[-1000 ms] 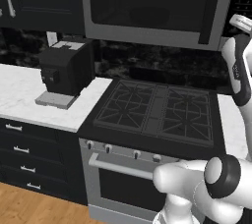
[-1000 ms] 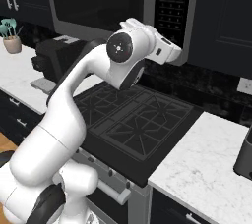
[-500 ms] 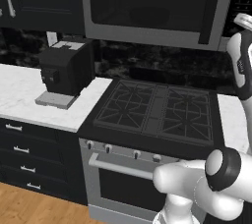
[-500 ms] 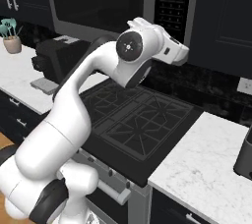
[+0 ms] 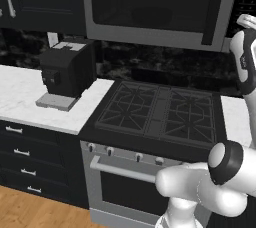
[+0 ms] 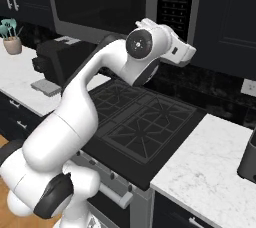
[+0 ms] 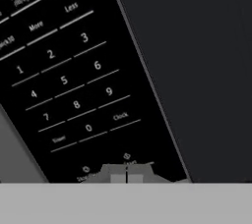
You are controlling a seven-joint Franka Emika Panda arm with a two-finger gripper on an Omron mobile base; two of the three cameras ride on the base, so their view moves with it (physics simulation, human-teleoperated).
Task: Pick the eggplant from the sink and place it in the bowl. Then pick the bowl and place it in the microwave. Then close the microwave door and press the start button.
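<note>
Claw (image 7: 127, 175) pinched fully closed, holding nothing, at bottom center of hand view, tips right at microwave (image 5: 150, 7) keypad bottom row. Microwave door (image 5: 145, 2) closed, upper center of left base view, above stove (image 5: 160, 112).

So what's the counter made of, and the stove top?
The counter looks like polished white marble, or stone made to look so: pale with thin grey veins. The stove top looks like matte black metal, probably cast iron grates: dark crossed bars without shine.
</note>
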